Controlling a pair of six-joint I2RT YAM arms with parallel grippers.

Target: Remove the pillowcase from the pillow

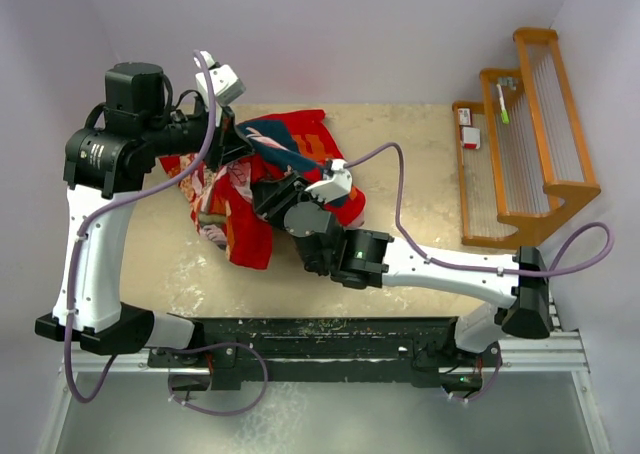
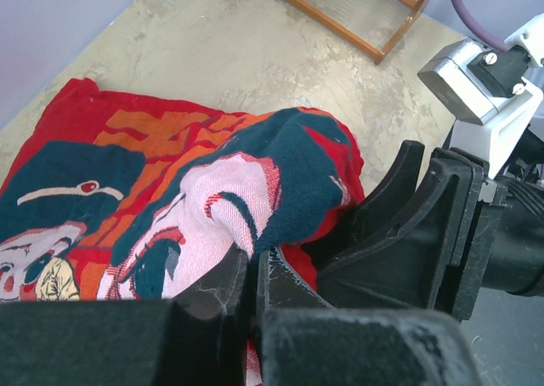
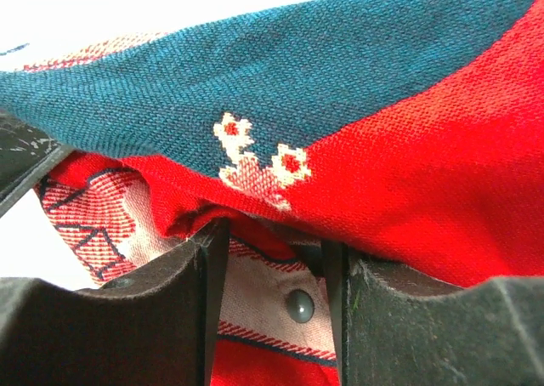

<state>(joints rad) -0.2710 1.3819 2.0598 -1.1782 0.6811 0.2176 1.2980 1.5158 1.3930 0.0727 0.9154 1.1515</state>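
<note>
the left [image 2: 252, 277] gripper pinches the woven, crumpled pillowcase [image 1: 262, 179]; the right gripper, still open, is closing.

**Two-arm rig: outward appearance**

The left arm [image 1: 95, 244] and the right arm [image 1: 450, 269] are built from white link shells joined by black cylindrical joint housings; a small white label is borne by the left arm's upper housing. A lilac cable [image 1: 205, 124] is routed along each arm and is looped loosely below the bases. A white box-shaped camera module [image 2: 480, 80], fastened with slotted screws, is mounted at each wrist. The left gripper [image 2: 251, 297] and the right gripper [image 3: 272, 309] are formed of matte black fingers, scuffed grey along the edges. Both bases are bolted to a black rail.
</note>
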